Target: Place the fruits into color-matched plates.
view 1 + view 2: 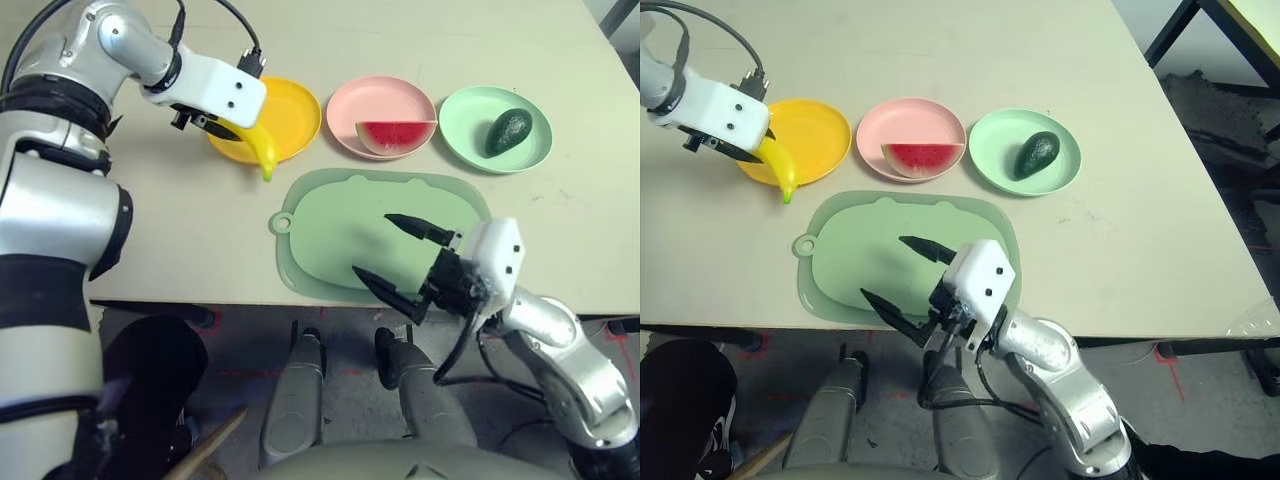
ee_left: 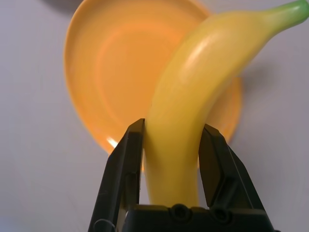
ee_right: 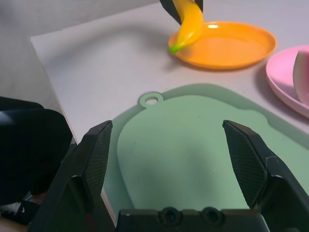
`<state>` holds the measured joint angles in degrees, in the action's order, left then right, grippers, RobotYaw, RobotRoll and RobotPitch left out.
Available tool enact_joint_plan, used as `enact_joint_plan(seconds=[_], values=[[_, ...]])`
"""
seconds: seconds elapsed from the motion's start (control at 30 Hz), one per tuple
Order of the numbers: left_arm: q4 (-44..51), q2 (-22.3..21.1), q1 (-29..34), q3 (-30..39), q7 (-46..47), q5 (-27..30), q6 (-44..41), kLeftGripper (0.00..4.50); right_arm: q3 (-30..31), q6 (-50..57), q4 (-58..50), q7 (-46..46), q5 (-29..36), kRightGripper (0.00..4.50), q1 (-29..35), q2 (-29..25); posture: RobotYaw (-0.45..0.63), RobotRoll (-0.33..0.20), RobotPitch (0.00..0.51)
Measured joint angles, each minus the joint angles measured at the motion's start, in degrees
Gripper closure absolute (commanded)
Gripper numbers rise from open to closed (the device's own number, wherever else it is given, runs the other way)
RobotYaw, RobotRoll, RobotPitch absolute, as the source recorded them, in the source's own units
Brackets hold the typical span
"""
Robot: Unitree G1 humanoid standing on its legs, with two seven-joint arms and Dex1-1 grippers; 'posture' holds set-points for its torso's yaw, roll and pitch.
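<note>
Yellow banana (image 2: 193, 96) is clenched in the left hand (image 2: 171, 145) over the yellow plate's (image 1: 295, 115) near-left rim; right hand (image 1: 400, 262) gapes, released, above the cutting mat (image 1: 330, 235).

Lab or robot test room, plain beige tabletop (image 1: 1120, 200) on black metal legs (image 1: 1170, 35), bare grey floor with red tape marks (image 1: 1165, 365) past its near edge, second table's corner (image 1: 1255, 15) beyond its right edge

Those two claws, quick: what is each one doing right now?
Left end effector: closed on the banana, at the yellow plate.
Right end effector: open, holding nothing, over the green mat.
</note>
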<state>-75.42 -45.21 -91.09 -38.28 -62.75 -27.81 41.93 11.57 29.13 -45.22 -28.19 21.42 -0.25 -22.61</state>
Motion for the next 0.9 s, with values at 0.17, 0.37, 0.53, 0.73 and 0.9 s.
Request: enact_joint_plan(seconds=[0.17, 0.37, 0.53, 0.73, 0.9], values=[[-1.26, 1.25, 0.25, 0.08, 9.91, -5.03, -3.99, 2.78, -0.02, 1.10, -0.37, 1.36, -0.02, 0.00, 0.07, -0.32, -0.11, 0.000, 0.318], [-1.94, 3.35, 1.86, 1.59, 17.96, -7.00, -7.86, 2.78, 0.09, 1.23, -0.88, 1.82, -0.02, 0.00, -0.43, -0.57, -0.12, 0.000, 0.317], [-2.29, 4.07, 4.80, 3.81, 19.78, -6.98, -9.81, 2.78, 0.34, 1.23, -1.16, 1.75, -0.07, 0.00, -0.78, -1.27, -0.15, 0.000, 0.313], [-2.61, 4.14, 6.53, 5.17, 19.74, -7.16, -10.52, 2.43, 0.98, 1.23, -1.85, 1.85, -0.96, 0.00, -0.37, -2.01, -0.17, 0.000, 0.306], [-2.61, 4.66, 7.54, 5.95, 19.57, -7.76, -10.62, 0.88, 1.08, 1.17, -2.21, 2.08, -1.33, 0.00, 0.47, -2.28, -0.17, 0.000, 0.300]])
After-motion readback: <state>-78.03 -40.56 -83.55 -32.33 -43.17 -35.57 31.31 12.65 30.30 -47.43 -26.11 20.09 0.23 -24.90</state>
